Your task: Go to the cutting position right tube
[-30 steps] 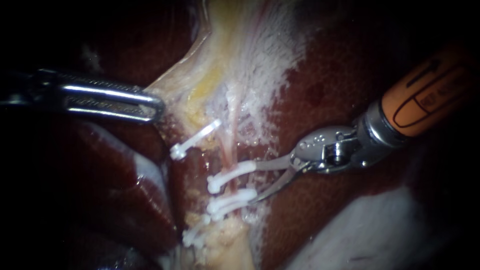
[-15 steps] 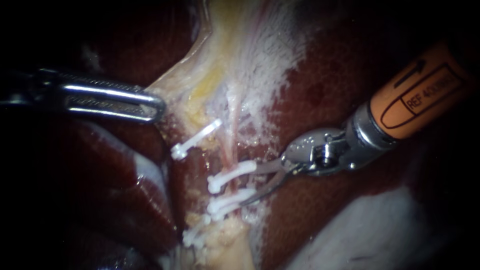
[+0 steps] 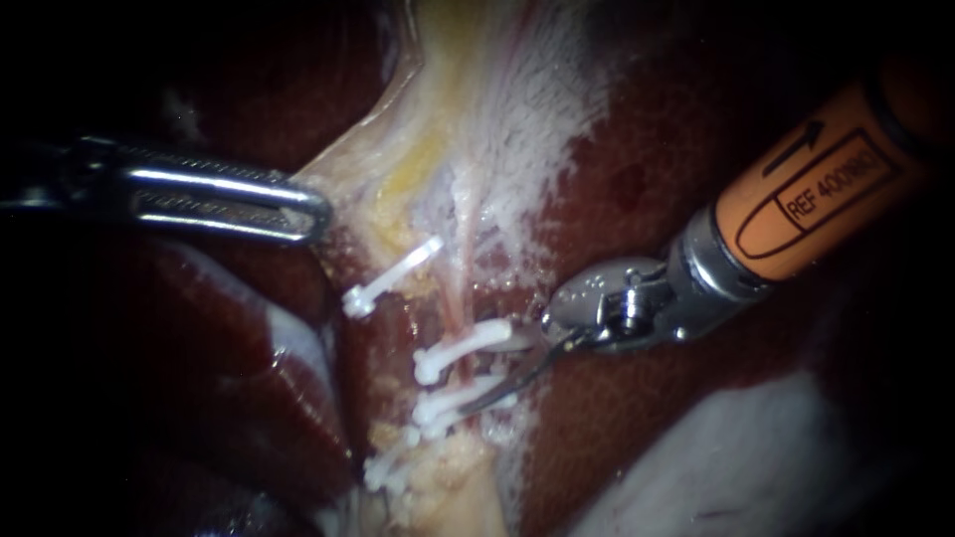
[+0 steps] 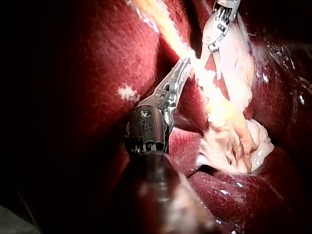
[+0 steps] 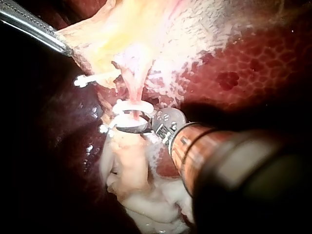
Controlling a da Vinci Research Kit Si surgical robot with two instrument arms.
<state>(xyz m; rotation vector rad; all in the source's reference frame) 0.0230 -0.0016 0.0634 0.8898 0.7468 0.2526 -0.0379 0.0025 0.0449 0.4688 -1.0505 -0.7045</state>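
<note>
The right tube [image 3: 459, 303] is a thin pink strand running down the pale tissue, crossed by two white clips [image 3: 460, 346] [image 3: 456, 400]. My right instrument [image 3: 489, 374], orange-shafted, holds its curved blades open around the tube's stretch between those two clips. In the right wrist view one dark blade [image 5: 130, 128] curves under the tube just below a white clip [image 5: 131, 105]. My left instrument [image 3: 306, 213] is shut on the edge of the pale gallbladder tissue [image 3: 398, 159] and holds it taut; in its wrist view its jaws [image 4: 178, 72] lie against that yellow-white tissue.
Another white clip [image 3: 390, 277] sits on the left tube, and one more clip [image 3: 386, 469] lies lower down. Dark red liver [image 3: 637, 179] surrounds the pale band. A whitish mass [image 3: 756, 457] lies at the lower right.
My right instrument has slid left toward the tube, and its open blades now reach further in between the two clips. The left instrument has stayed put.
</note>
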